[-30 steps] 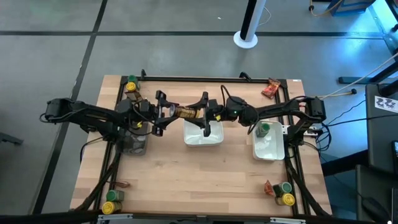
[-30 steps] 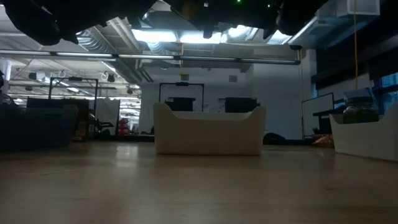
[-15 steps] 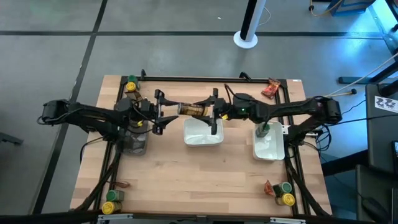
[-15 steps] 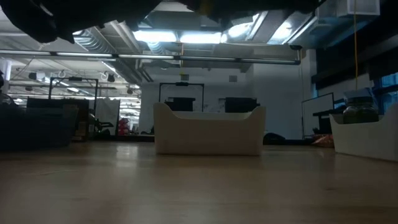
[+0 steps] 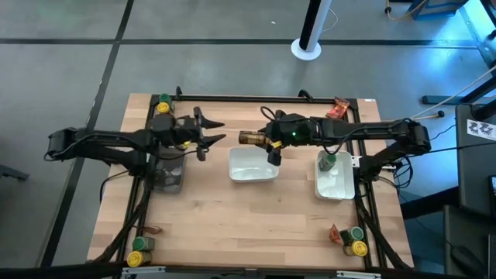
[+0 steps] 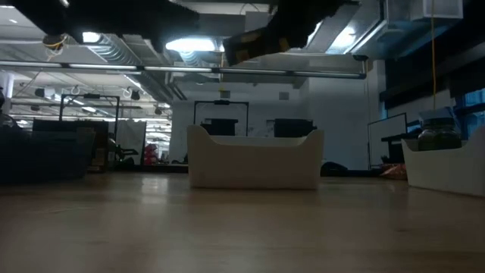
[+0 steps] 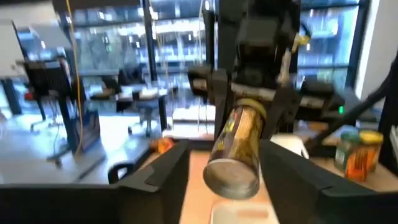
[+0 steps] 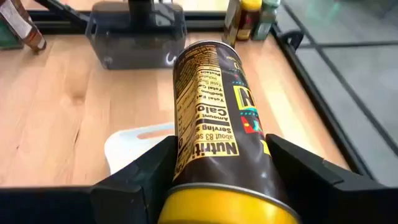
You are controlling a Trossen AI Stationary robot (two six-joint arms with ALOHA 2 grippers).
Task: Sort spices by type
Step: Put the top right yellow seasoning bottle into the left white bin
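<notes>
A: Wooden table [image 5: 248, 217], grey floor round it, open workshop behind in the low view. How far along?

B: Early, by my reading. One green-lidded jar [image 5: 328, 163] sits in the right white tray [image 5: 335, 186]. The centre white tray [image 5: 252, 167] looks bare. The clear grey bin [image 5: 167, 177] is on the left; contents unclear.

A: Left to sort?

B: Plenty. Jars at the far-left corner [image 5: 163, 105], a packet at the far-right corner [image 5: 339, 110], jars and a packet at the near-right corner [image 5: 350, 240], two jars and a packet at the near-left corner [image 5: 142, 246].

A: The jar in hand?

B: Yellow-lidded jar [image 5: 252, 139], in the air just beyond the centre tray's far edge. The right gripper [image 5: 271, 139] is clamped round its lid end.

A: Its axis?

B: Long axis lies roughly level, across the table; lid toward the right wrist, base pointing at the left arm.

A: And the left gripper [image 5: 211, 130]?

B: Spread, empty, apart from the jar, above the table by the bin.
</notes>
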